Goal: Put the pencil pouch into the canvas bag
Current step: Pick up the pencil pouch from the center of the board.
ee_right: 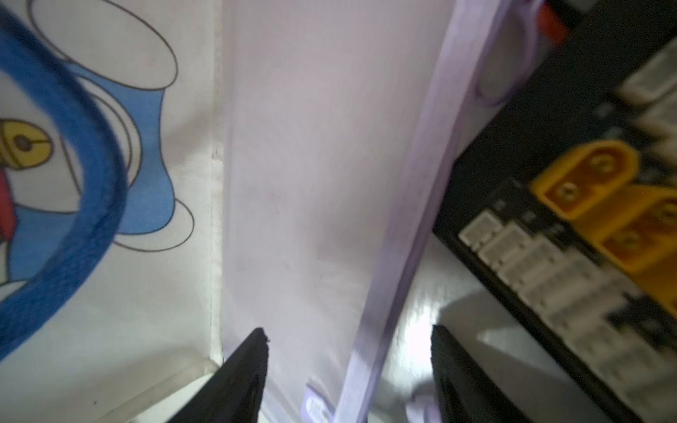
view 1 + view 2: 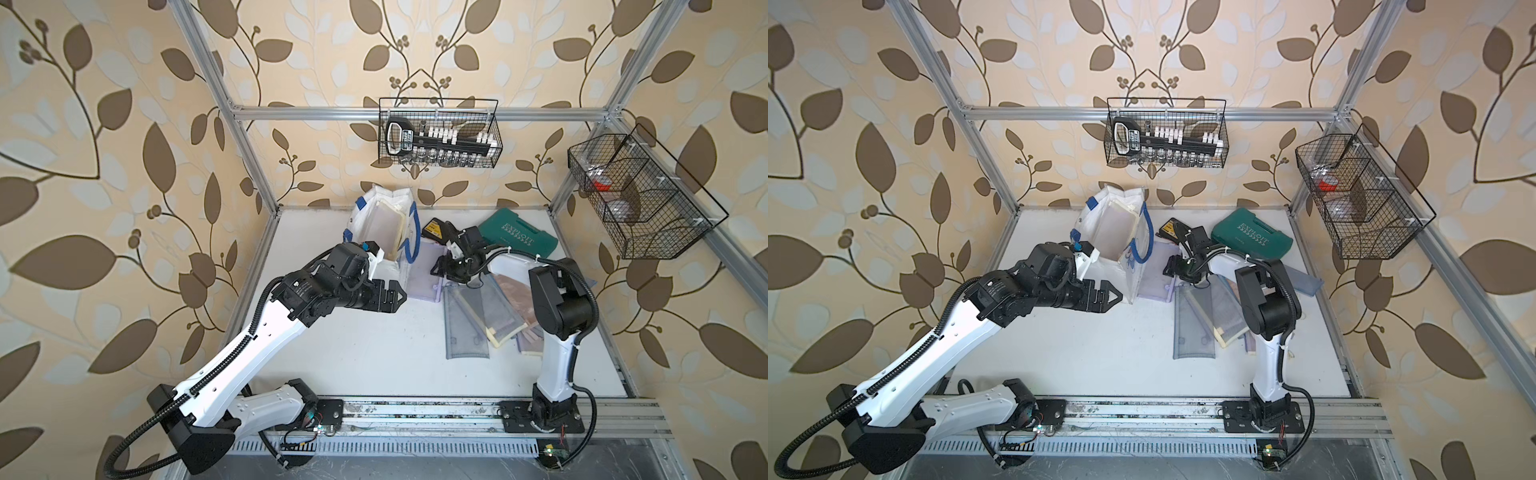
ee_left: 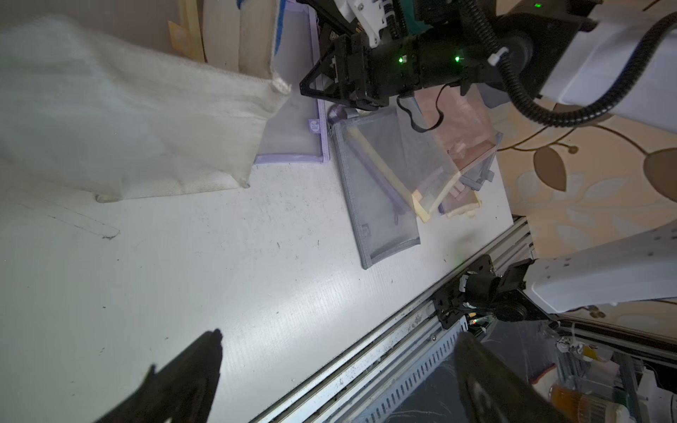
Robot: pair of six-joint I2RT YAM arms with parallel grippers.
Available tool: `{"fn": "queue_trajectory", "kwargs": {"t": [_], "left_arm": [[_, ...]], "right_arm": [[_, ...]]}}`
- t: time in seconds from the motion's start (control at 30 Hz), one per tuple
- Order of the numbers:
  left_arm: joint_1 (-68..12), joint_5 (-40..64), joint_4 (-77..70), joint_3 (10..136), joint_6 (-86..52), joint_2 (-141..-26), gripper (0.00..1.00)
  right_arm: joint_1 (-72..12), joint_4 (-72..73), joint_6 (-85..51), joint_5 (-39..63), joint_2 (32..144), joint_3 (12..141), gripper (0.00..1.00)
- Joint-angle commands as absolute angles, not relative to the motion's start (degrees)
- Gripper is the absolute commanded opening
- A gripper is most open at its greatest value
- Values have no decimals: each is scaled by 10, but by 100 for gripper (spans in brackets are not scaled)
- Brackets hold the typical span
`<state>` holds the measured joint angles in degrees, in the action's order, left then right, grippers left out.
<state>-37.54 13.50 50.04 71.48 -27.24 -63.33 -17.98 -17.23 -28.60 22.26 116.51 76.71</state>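
The canvas bag (image 2: 376,208) (image 2: 1100,232) stands upright at the back of the table, white with blue strap handles (image 1: 91,205) and a cartoon print; a translucent pouch sits inside it. A lilac pencil pouch (image 2: 422,274) (image 2: 1156,270) (image 3: 293,124) (image 1: 311,183) rests right against the bag's right side. My right gripper (image 2: 437,266) (image 2: 1168,266) (image 1: 348,333) is at this pouch, jaws apart, with its lilac zipper border between the fingers (image 1: 252,351). My left gripper (image 2: 399,295) (image 2: 1113,297) (image 3: 340,333) hovers open and empty just in front of the bag.
Several grey and pinkish mesh pouches (image 2: 465,324) (image 2: 1194,328) lie overlapping under the right arm. A green tool case (image 2: 519,237) and a black-and-yellow device (image 2: 432,230) (image 1: 586,219) sit behind the right gripper. Wire baskets (image 2: 438,133) (image 2: 640,195) hang on the frame.
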Motion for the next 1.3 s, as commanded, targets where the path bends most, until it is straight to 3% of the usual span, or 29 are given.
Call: {"fn": "queue_trajectory", "kwargs": {"t": [0.0,0.33,0.43,1.03,1.27], "left_arm": [[-380,156,486,741,-294,-628,99],[-380,146,491,740,-311,-617,98],[-380,138,500,745,-307,-618,98],[-378,155,493,807,-280,-679,99],[-367,207,447,820,-286,-715,99]], "right_arm": [[-180,-158,-281,256,1197,789,60],[-179,-130,-286,269,1192,778,10],[-180,-131,-278,265,1158,769,1],[-181,-281,-251,206,823,680,0],[-209,-354,-239,210,731,712,0]]}}
